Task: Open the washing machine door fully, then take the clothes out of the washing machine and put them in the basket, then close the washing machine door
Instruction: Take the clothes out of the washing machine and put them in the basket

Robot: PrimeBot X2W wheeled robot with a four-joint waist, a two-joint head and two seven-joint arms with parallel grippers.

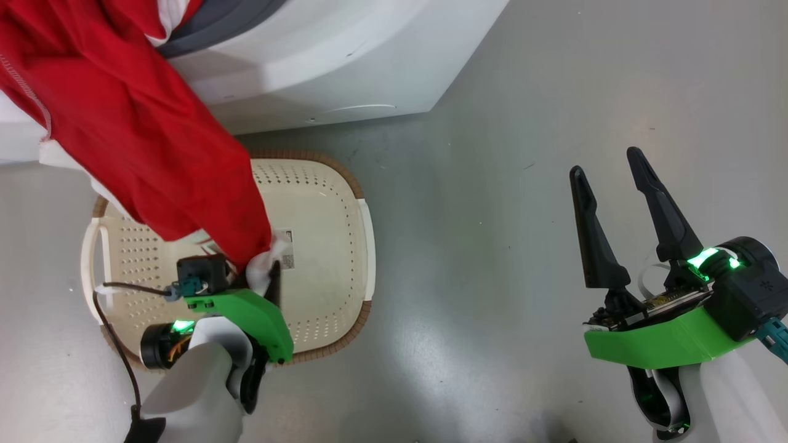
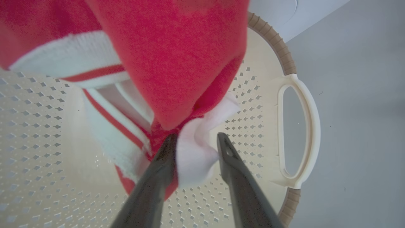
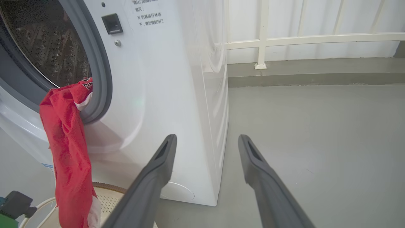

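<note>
The red clothes [image 1: 141,135] hang in a long drape from the washing machine [image 1: 320,55] mouth down into the cream basket [image 1: 345,178]. My left gripper [image 1: 261,271] is low over the basket floor. In the left wrist view its jaws stand apart [image 2: 196,139], with a fold of the garment's white trim [image 2: 193,155] still bulging between them. The right gripper [image 1: 606,166] hovers open and empty over the floor to the right. Its wrist view shows the clothes [image 3: 68,152] trailing over the grey gasket [image 3: 101,76] from the steel drum [image 3: 47,47]. The washing machine door is out of view.
The basket [image 3: 107,190] stands on grey floor right in front of the washer, its handle [image 2: 299,126] toward open floor. A white railing [image 3: 262,38] and a low kerb run behind the machine. A black cable [image 1: 117,344] loops from my left wrist.
</note>
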